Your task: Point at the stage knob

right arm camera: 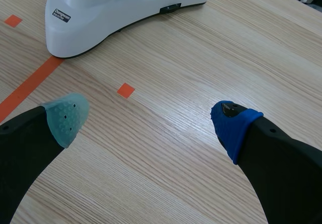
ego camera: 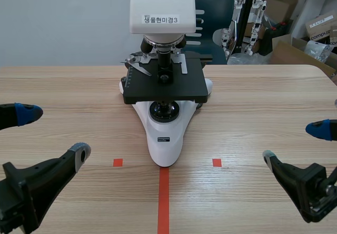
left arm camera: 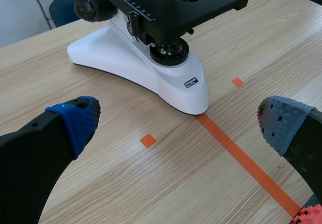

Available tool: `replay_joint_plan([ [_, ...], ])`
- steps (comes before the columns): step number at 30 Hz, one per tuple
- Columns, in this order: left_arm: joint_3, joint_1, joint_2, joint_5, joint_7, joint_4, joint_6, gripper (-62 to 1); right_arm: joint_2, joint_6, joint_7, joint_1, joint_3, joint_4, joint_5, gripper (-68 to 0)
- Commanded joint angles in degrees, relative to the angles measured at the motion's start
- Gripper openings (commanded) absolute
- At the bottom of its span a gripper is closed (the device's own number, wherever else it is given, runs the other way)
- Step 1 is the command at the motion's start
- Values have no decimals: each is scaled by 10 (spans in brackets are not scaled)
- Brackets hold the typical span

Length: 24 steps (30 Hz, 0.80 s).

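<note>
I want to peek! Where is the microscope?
In the scene view the microscope stands in the middle of the table, its white foot at the orange tape line's far end.

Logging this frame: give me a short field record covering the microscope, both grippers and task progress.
object: white microscope with a black flat stage, upright on the light wooden table
left gripper: open, low over the table, apart from the microscope
right gripper: open, low over the table, apart from the microscope
marks: orange-red tape line running up to the microscope's base
task status: pointing not yet done; neither gripper is near the stage
</note>
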Motion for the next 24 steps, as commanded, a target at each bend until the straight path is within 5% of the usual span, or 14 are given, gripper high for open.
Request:
replay_joint_plan([
  [1,3,-3,2,-6,-6,10,3,14,3,-1,7,1,1,1,4,-135],
  [24,3,-3,2,-6,-6,10,3,14,3,-2,16,1,1,-13,2,-135],
])
